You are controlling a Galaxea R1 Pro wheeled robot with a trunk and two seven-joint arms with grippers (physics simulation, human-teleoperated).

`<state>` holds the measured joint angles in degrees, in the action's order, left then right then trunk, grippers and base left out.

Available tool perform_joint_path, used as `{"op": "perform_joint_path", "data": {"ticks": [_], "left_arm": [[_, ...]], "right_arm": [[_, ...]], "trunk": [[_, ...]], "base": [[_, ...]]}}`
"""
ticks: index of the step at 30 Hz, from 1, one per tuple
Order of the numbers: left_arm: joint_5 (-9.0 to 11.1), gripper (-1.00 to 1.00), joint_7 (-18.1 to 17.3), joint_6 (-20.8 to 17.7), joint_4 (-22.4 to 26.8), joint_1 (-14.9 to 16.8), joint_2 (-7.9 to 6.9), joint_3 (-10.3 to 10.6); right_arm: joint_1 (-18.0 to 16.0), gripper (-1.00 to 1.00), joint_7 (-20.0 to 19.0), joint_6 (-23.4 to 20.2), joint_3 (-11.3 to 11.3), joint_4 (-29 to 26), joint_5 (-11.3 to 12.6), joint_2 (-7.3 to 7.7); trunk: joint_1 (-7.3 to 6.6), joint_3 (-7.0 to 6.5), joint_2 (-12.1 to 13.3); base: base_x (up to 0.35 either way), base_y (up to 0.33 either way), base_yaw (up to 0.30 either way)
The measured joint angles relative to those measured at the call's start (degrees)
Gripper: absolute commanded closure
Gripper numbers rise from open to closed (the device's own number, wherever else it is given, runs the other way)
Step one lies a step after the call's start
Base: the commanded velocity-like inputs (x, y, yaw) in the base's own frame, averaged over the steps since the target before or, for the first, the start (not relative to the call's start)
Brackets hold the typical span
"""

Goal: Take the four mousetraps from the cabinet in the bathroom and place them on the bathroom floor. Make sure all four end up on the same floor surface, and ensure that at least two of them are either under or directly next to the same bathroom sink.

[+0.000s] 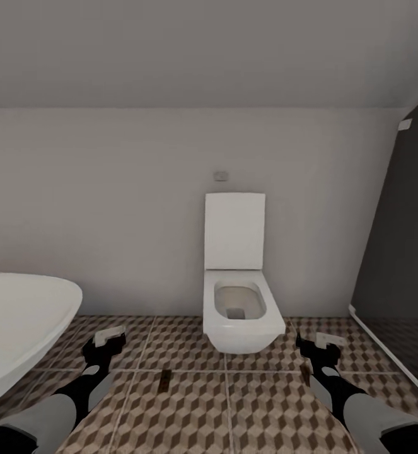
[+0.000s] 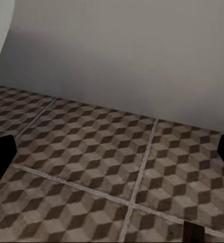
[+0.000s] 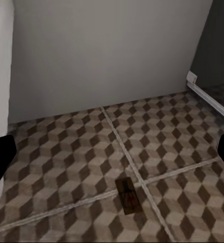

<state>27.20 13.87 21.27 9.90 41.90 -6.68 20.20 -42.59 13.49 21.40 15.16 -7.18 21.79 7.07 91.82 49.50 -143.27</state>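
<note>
Already two mousetraps, one (image 1: 164, 379) left of the toilet (image 1: 240, 302) and another (image 3: 127, 195) by its right, lay flat on the bathroom floor (image 1: 190, 410); small dark-tan plates w/ wire. Neither sat near a sink, so prob. the placing step was underway; next move needs traps by the sink. Left pincer (image 1: 104, 343) and right pincer (image 1: 319, 348) were wide, empty.

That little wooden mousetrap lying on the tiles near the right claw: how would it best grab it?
Probably from straight above, pinching the two long edges of the mousetrap. It lies flat on the bathroom floor, so there is nothing to get under, and its narrow width fits between the fingers. Closing around the plate's middle would avoid the wire on top.
</note>
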Motion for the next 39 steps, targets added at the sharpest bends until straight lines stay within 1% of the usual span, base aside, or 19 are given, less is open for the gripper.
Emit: {"op": "perform_joint_path", "data": {"ticks": [5, 13, 21, 28, 39], "left_arm": [[0.0, -1.0, 0.1, 0.0, 0.0, 0.0, 0.06, -0.1], [0.0, -1.0, 0.1, 0.1, 0.0, 0.0, 0.12, -0.1], [0.0, -1.0, 0.1, 0.1, 0.0, 0.0, 0.18, 0.0], [0.1, -1.0, 0.1, 0.1, 0.0, 0.0, 0.25, 0.0], [0.1, -1.0, 0.1, 0.2, 0.0, 0.0, 0.42, 0.0]], "right_arm": [[0.0, -1.0, 0.0, 0.0, 0.0, 0.0, 0.0, 0.09], [0.0, -1.0, 0.0, 0.0, -0.1, 0.2, 0.0, 0.2], [0.0, -1.0, 0.1, 0.1, -0.6, 2.3, 0.3, 0.35], [0.0, -1.0, 0.0, 0.2, -0.9, 3.1, 1.2, 1.41], [0.0, -1.0, -0.1, 0.1, -1.0, 3.3, 1.8, 1.98]], "trunk": [[-0.01, 0.0, 0.0], [-0.02, 0.0, 0.0], [-0.03, 0.0, 0.0], [-0.03, 0.0, 0.0], [-0.03, 0.0, 0.0]], "base": [[-0.17, 0.088, 0.0], [-0.051, 0.028, 0.0], [-0.011, 0.006, 0.0], [-0.002, 0.001, 0.0], [0.0, 0.0, 0.0]]}}
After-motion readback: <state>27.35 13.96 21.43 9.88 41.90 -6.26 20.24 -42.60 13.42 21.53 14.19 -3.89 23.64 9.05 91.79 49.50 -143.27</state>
